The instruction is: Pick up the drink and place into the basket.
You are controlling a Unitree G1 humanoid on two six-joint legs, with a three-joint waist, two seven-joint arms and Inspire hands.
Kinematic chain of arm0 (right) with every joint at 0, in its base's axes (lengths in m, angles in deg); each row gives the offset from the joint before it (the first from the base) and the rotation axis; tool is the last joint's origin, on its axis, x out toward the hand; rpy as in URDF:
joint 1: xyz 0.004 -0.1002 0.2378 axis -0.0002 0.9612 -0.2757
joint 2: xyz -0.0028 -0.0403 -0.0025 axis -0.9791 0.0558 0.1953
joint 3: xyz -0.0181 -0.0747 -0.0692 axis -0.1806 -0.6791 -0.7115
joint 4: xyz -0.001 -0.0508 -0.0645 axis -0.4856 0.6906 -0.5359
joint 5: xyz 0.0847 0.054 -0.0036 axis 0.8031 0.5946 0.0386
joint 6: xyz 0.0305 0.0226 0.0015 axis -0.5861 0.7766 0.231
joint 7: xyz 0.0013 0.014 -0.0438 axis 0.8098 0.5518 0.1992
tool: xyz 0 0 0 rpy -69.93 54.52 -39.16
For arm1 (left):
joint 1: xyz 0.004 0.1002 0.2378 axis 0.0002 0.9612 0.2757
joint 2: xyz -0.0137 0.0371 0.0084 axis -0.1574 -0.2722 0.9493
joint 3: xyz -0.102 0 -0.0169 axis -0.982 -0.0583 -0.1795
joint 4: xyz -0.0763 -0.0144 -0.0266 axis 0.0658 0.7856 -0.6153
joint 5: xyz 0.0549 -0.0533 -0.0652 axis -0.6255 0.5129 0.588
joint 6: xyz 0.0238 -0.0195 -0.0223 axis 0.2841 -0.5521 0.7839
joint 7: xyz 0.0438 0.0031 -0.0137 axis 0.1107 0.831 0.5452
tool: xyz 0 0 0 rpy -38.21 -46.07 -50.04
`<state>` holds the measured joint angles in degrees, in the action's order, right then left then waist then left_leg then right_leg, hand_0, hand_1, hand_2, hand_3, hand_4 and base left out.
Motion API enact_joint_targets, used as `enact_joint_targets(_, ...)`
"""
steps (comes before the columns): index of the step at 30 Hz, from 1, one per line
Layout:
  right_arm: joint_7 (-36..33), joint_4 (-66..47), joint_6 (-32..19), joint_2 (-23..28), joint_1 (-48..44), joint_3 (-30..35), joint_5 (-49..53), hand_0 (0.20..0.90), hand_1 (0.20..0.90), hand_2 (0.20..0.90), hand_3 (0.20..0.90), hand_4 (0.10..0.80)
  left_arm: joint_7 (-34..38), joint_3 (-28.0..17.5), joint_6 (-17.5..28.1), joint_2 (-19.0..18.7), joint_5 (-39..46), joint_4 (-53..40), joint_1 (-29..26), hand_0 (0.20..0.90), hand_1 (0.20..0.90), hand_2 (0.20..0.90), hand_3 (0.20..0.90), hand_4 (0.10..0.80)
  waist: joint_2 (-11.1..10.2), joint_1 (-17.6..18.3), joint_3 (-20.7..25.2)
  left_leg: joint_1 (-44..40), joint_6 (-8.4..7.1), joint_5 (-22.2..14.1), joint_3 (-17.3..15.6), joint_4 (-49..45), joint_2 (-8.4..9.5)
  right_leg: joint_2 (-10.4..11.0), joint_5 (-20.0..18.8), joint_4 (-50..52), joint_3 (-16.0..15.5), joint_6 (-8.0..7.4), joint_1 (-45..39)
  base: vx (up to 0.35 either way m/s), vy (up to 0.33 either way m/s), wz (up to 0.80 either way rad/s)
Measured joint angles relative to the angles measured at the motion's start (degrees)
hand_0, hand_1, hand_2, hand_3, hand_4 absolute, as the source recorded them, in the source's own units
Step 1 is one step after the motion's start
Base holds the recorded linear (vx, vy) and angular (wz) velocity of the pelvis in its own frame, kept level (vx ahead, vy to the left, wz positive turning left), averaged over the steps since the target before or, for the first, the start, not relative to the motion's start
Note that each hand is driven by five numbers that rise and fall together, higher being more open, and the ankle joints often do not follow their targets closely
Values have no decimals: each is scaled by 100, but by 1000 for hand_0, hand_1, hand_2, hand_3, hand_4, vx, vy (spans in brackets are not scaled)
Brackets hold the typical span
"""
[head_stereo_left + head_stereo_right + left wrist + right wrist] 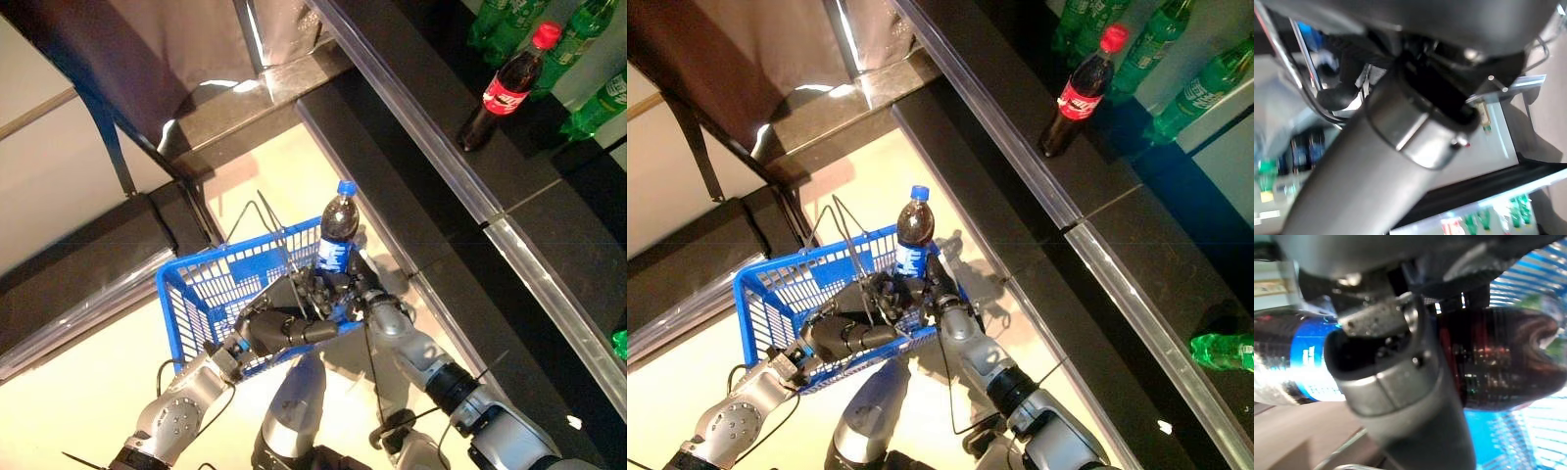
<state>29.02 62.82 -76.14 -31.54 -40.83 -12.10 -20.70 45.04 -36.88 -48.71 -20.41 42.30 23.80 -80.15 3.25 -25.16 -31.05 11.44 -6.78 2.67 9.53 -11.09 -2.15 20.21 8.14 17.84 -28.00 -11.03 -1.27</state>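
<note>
right hand [364, 299] curled round dark cola bottle [338, 232], blue cap and label, upright at far rim of blue basket [201, 284] | left hand [284, 328] at basket's near wall, fingers unreadable | print illegible | red-capped cola [505, 88] and green bottles [586, 29] on shelf | left wrist view blurred

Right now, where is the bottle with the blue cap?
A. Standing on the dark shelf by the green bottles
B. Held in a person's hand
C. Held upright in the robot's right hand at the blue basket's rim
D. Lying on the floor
C: the bottle with the blue cap stands upright with the right hand curled round its lower part, at the rim of the blue basket.
</note>
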Motion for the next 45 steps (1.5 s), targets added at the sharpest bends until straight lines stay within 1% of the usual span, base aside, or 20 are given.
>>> enact_joint_targets(5, 17, 424, 2, -81, -81, -85, 32, 300, 300, 300, 200, 100, -62, 346, -122, 22, 26, -51, -352, 300, 300, 300, 200, 100, 1, 14, 0, 92, -5, 7, 40, -17, 32, 10, 17, 13, 12, -13, 71, -8, 5, 4)
enact_joint_targets(8, 98, 635, 75, -71, -121, -131, 156, 300, 300, 300, 200, 100, -60, 449, -158, -12, 17, -42, -370, 300, 300, 300, 200, 100, 0, 35, 0, 97, -5, 6, 33, -15, 47, 24, 17, 12, 12, -15, 78, 0, 0, 0)
enact_joint_targets(11, 433, 1092, 396, -82, -307, -141, 394, 300, 300, 300, 200, 100, -59, 509, -265, -124, 8, -42, -367, 300, 300, 300, 200, 100, 0, 44, 0, 104, -5, 6, 28, -9, 47, 33, 19, 22, 13, -18, 100, -6, -11, 0)
enact_joint_targets(14, 943, 1625, 812, -67, -506, -201, 542, 300, 300, 300, 200, 100, -58, 561, -332, -181, 7, -43, -367, 300, 300, 300, 200, 100, 0, 15, 0, 146, -6, 6, 31, -14, 47, 38, 25, 73, 12, -20, 146, 0, -43, 1)
enact_joint_targets(15, 1197, 1852, 999, -74, -569, -228, 718, 300, 300, 300, 200, 100, -58, 576, -342, -187, 7, -43, -368, 300, 300, 300, 200, 100, 0, -3, 0, 150, -6, 6, 34, -16, 47, 38, 28, 81, 10, -21, 148, 0, 0, 0)
enact_joint_targets(16, 1335, 2009, 1081, -82, -607, -281, 815, 300, 300, 300, 200, 100, -59, 591, -344, -199, 7, -48, -374, 300, 300, 300, 200, 100, 0, -14, 0, 149, -6, 6, 37, -17, 48, 39, 33, 85, 7, -19, 146, 0, 0, 0)
enact_joint_targets(18, 1550, 2267, 1144, -93, -693, -270, 1228, 300, 300, 300, 200, 100, -60, 695, -348, -237, 5, -64, -444, 300, 300, 300, 200, 100, 0, -38, 0, 150, -6, 7, 42, -23, 48, 40, 34, 87, 6, -19, 149, 0, 0, 0)
enact_joint_targets(22, 2183, 2625, 1338, -75, -880, -140, 2077, 300, 300, 300, 200, 100, -61, 699, -357, -288, 5, -83, -512, 300, 300, 300, 200, 100, 0, -46, 0, 151, -6, 5, 46, -69, 49, 42, 37, 98, 9, -13, 141, 0, 0, 0)
enact_joint_targets(28, 2638, 2944, 1665, -168, -903, 241, 3049, 300, 300, 300, 200, 100, -61, 705, -357, -419, 5, -85, -521, 300, 300, 300, 200, 100, 0, -61, 0, 161, -3, 4, 47, -85, 55, 48, 41, 103, 11, -13, 159, 0, 0, 0)
enact_joint_targets(29, 2645, 3001, 1670, -183, -904, 255, 3133, 514, 514, 514, 450, 350, -61, 705, -357, -428, 5, -85, -522, 300, 300, 300, 200, 100, 0, -59, 0, 163, -3, 4, 47, -85, 56, 48, 41, 105, 12, -13, 170, 0, 0, 0)
enact_joint_targets(30, 2645, 3018, 1680, -183, -898, 260, 3174, 568, 568, 568, 513, 413, -67, 709, -357, -437, 5, -89, -522, 300, 300, 300, 200, 100, 0, -58, 0, 168, -3, 4, 47, -85, 56, 49, 41, 108, 14, -13, 179, 0, 0, 0)
enact_joint_targets(31, 2645, 3032, 1683, -185, -898, 278, 3200, 900, 900, 900, 900, 800, -70, 712, -358, -438, 5, -91, -522, 300, 300, 300, 200, 100, 0, -57, 0, 175, -3, 4, 47, -84, 56, 52, 43, 112, 18, -12, 190, 0, 0, 0)
enact_joint_targets(40, 2646, 3178, 1589, -201, -891, 384, 3383, 900, 900, 900, 900, 800, -65, 720, -381, -433, 7, -87, -522, 300, 300, 300, 200, 100, 0, 19, -1, 229, -4, 3, 36, -86, 54, 58, 48, 145, 27, -10, 270, 0, 0, 0)
enact_joint_targets(45, 2667, 3061, 1415, -202, -756, 366, 3568, 900, 900, 900, 900, 800, -27, 676, -486, -441, 64, -87, -525, 300, 300, 300, 200, 100, -2, 16, -2, 233, -3, 3, 27, -94, 49, 58, 48, 186, 29, -10, 250, -4, -23, 0)
